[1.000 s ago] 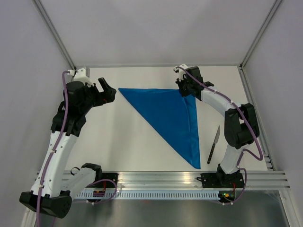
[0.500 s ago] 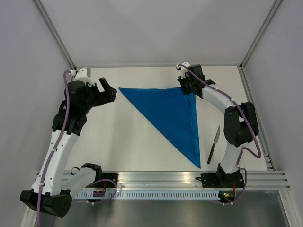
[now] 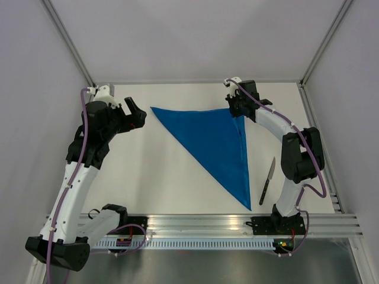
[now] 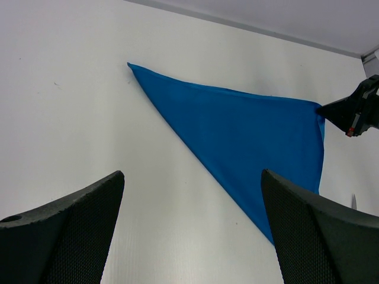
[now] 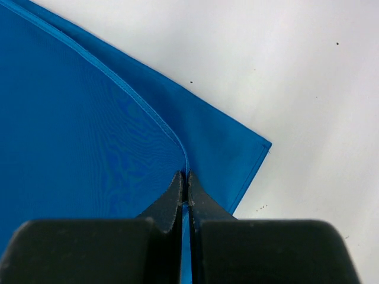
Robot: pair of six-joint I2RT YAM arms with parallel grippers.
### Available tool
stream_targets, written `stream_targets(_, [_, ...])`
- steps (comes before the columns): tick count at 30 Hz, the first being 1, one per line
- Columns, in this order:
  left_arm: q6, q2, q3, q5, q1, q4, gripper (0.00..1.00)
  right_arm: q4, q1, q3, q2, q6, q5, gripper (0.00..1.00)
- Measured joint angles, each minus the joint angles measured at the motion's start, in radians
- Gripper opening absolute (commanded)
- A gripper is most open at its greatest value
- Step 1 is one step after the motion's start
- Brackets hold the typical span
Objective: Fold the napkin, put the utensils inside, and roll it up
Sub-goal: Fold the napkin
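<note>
While folded, napkin [image 3: 216, 148] (in right pincer [image 5: 188, 180])

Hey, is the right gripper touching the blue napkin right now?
Touching. The right wrist view shows the right gripper shut on an edge of the napkin, with fabric pinched between its fingertips.

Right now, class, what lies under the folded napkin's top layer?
A lower layer of the napkin shows beside the right gripper, jaws shut on the cloth; everything else beneath is covered.
</note>
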Motion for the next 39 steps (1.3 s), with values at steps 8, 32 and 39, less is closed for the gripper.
stream_targets(8, [0.000,0.008,-0.011,0.016,0.000,0.002,1.00,0.000,-0.010,0.000,0.000,0.000,0.000,0.00])
stream_targets(32, [-0.002,0.018,-0.029,0.023,0.000,0.022,1.00,0.000,-0.048,-0.002,0.000,-0.006,0.000,0.01])
stream_targets(39, [-0.003,0.021,-0.032,0.023,0.000,0.024,1.00,0.002,-0.054,-0.002,0.008,-0.008,0.000,0.00])
